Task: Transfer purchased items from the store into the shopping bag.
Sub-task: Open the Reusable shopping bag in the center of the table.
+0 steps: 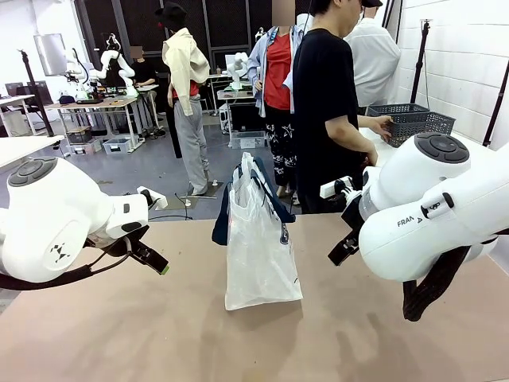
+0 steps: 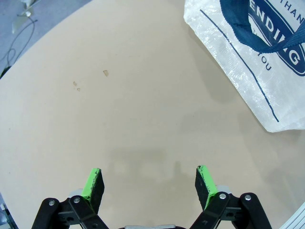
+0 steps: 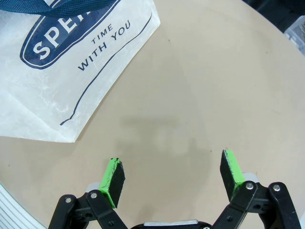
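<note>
Shopping bag (image 1: 258,255) first, since that's what you care about. It's standing upright around the middle of the tabletop (image 1: 159,334), bottom edge resting on the surface and its top bunched up toward the far side. It's translucent white plastic. The navy strap handles (image 1: 223,216) flop over both its sides in the front view, and the navy oval logo (image 3: 59,33) with white lettering faces the right wrist camera. You can read "TIME WITH YOU" printed under it there.

Either side of it you've got both arms, each a little way off the bag and not touching it. The left gripper (image 1: 159,267) hangs over the tabletop to the bag's left, angled downward. In its wrist view the gripper (image 2: 150,179) has its jaws spread wide, with plain tabletop showing between the green pads (image 2: 93,183). The bag (image 2: 228,57) sits off in the upper right corner of that view, and a couple of small marks (image 2: 76,85) show on the surface farther out.

The right gripper (image 1: 336,256) mirrors that on the other side. Its wrist view has the gripper (image 3: 172,169) with jaws just as wide apart over the tabletop, and the bag (image 3: 62,86) lies up in the top left.

Farther out, a person in a black shirt (image 1: 322,87) stands at the far side, one hand (image 1: 384,123) at the rim of a dark grey lattice basket (image 1: 421,121) off to the right.
</note>
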`<control>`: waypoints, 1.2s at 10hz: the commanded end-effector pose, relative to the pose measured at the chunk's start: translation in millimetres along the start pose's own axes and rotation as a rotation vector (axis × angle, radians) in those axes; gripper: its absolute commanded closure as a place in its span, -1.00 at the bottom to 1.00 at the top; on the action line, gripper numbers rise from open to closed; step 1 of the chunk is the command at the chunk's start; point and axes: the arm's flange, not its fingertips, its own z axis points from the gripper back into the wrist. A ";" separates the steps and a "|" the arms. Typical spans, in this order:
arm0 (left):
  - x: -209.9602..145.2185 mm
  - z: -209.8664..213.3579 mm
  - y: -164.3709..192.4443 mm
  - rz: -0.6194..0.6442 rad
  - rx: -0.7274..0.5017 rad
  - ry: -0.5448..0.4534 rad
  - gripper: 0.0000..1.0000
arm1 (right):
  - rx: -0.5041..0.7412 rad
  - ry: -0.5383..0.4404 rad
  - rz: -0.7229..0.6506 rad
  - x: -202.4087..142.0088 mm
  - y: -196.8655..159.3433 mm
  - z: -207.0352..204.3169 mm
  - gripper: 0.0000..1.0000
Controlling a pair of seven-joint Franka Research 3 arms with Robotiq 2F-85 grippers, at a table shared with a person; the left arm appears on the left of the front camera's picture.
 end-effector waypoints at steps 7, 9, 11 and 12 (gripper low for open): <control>-0.5 0.1 1.0 0.002 0.000 0.000 -1.00 | 0.000 0.000 0.000 0.0 -0.1 0.0 -1.00; -0.5 0.1 1.0 0.002 0.000 0.000 -1.00 | 0.000 0.000 0.000 0.0 -0.1 0.0 -1.00; -0.5 0.1 1.0 0.002 0.000 0.000 -1.00 | 0.000 0.000 0.000 0.0 -0.1 0.0 -1.00; -0.5 0.1 1.0 0.002 0.000 0.000 -1.00 | 0.000 0.000 0.000 0.0 -0.1 0.0 -1.00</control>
